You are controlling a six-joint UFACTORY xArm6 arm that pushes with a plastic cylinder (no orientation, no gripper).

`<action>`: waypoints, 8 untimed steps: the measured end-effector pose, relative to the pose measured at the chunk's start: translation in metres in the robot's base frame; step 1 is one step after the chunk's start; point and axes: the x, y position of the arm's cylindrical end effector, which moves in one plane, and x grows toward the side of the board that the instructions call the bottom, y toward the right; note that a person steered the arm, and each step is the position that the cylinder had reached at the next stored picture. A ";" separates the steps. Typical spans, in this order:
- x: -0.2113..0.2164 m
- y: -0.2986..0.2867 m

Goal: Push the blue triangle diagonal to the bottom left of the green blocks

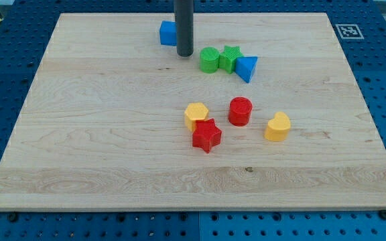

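The blue triangle lies near the view's top, touching the right side of the green star. A green cylinder sits against the star's left side. My tip rests on the board just left of the green cylinder, with a small gap between them. The tip is well left of the blue triangle, with both green blocks in between. A blue cube sits just behind and left of the rod, partly hidden by it.
A yellow hexagon and a red star touch near the board's middle. A red cylinder and a yellow heart-shaped block lie to their right. The wooden board sits on a blue perforated table.
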 end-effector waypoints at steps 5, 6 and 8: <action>-0.004 0.128; 0.006 0.128; 0.042 0.128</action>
